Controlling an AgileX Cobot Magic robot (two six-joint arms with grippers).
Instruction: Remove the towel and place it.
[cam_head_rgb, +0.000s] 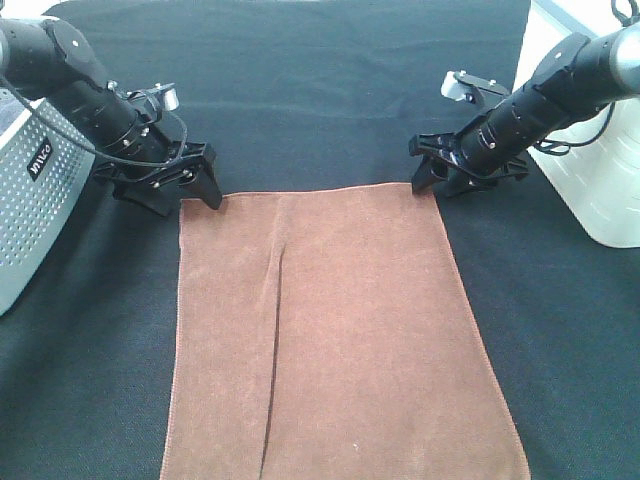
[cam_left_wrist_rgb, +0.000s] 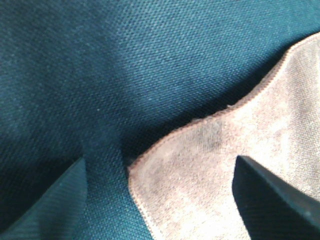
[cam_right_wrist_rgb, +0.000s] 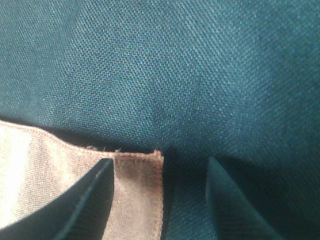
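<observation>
The towel (cam_head_rgb: 350, 340) lies spread flat on the black table cloth (cam_head_rgb: 300, 90), with its near edge going out of the exterior high view. One long crease (cam_head_rgb: 275, 340) runs down it from the far edge, nearer to its left side.

At the far left corner of the towel stands the left gripper (cam_head_rgb: 190, 195), lowered to the cloth. Its jaws are apart and the corner lies between them, not pinched; in the left wrist view the gripper (cam_left_wrist_rgb: 160, 200) has one finger over the towel and the other over the cloth.

At the far right corner of the towel the right gripper (cam_head_rgb: 440, 185) is also released, and the corner sits loose between its jaws (cam_right_wrist_rgb: 160, 200).

Left of the towel is a grey perforated box (cam_head_rgb: 30, 200). Right of the towel is a white container (cam_head_rgb: 600, 190).
</observation>
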